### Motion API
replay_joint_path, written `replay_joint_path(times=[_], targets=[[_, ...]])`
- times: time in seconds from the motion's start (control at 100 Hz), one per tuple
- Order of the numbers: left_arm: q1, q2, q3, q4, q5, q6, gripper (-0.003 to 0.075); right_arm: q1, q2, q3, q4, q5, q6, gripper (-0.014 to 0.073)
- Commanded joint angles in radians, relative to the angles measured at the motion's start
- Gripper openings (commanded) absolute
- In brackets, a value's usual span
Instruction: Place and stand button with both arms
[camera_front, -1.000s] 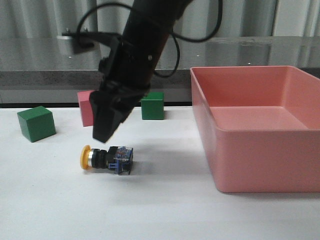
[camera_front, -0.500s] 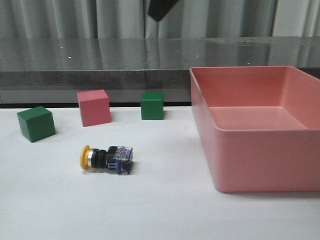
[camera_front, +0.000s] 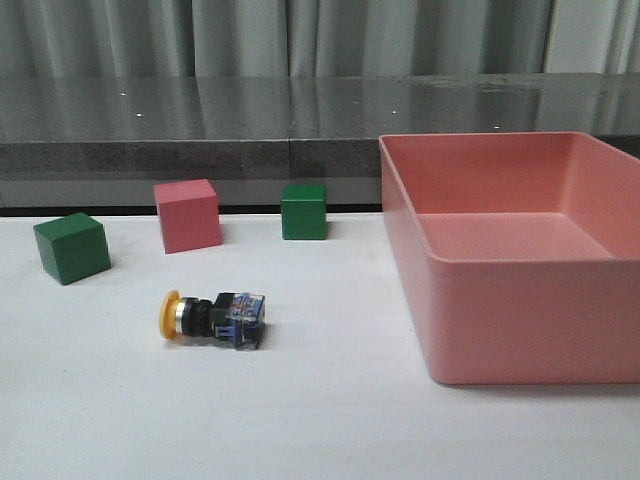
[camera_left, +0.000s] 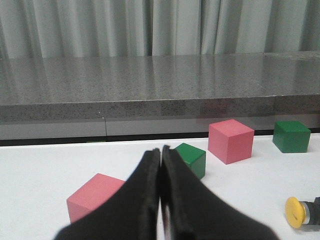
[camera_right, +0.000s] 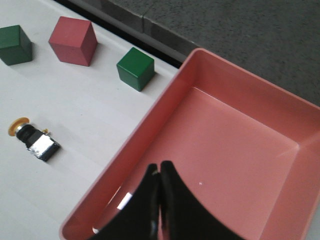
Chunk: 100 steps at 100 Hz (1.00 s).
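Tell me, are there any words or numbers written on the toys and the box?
None can be read.
The button has blue bits on its clear end, too small and blurred to tell whether they are writing.
The pink box, pink block and green blocks are plain.

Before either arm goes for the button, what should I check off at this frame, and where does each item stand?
1. Button standing: not ok, it lies on its side on the table.
2. Space around button: ok, the cubes and pink bin sit apart from it.
3. Left gripper open for a grasp: not ok, shut and empty.
4. Right gripper open: not ok, shut and empty, above the bin.
5. Arms near the button: not ok, neither shows in the front view.
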Motion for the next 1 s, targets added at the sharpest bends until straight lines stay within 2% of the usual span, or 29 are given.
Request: replay_joint_path(times=[0.0, 0.27, 0.46, 0.68, 0.99], targets=[[0.004, -0.029, 0.044, -0.007, -0.081, -0.012, -0.002, -0.01, -0.144, 0.132, 0.019, -0.166, 0.009, -0.0061], [0.004, -0.029, 0.044, -0.007, -0.081, -0.012, -0.002, -0.011, -0.535, 0.645, 0.02, -0.532, 0.021, -0.0061], [0.004, -0.029, 0.044, -0.007, -0.081, -0.012, -0.002, -0.011, -0.809, 0.871, 0.02, -0.56, 0.021, -0.0061], [0.004, -0.029, 0.044, -0.007, -0.081, -0.012, -0.002, -0.011, -1.062, 0.954, 0.02, -0.54, 0.021, -0.0061], [0.004, -0.029, 0.044, -0.007, -0.081, -0.012, -0.002, -0.011, -1.124, 0.958, 0.02, -0.526, 0.021, -0.0061]])
